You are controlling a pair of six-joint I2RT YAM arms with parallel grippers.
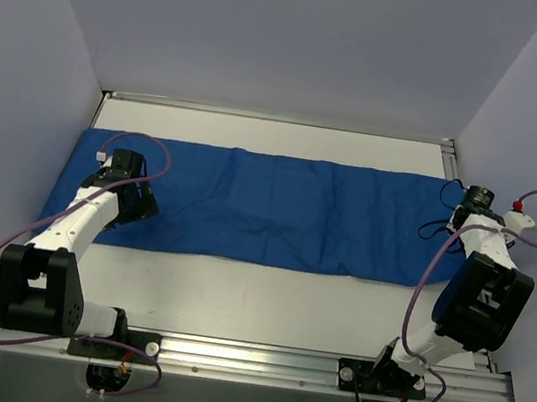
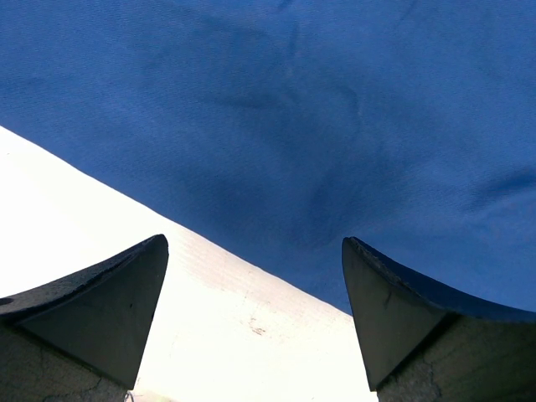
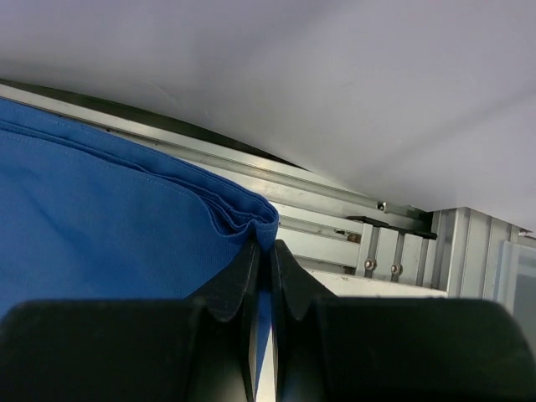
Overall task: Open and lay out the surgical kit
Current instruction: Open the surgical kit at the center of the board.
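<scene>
The surgical kit's royal-blue cloth wrap [image 1: 278,207] lies as a long, wrinkled strip across the white table, folded over. My left gripper [image 1: 134,206] hovers over the wrap's left end near its front edge. In the left wrist view this gripper [image 2: 253,240] stands wide open with nothing between its fingers, and the cloth edge [image 2: 276,167] runs diagonally below. My right gripper [image 1: 459,223] is at the wrap's far right end. In the right wrist view it [image 3: 266,244] is shut on the layered corner of the blue cloth [image 3: 251,219].
Grey walls close in the table on the left, back and right. An aluminium rail [image 3: 335,197] runs just beyond the pinched corner. A strip of bare white table [image 1: 254,295] lies between the cloth and the front rail [image 1: 255,361] that carries both arm bases.
</scene>
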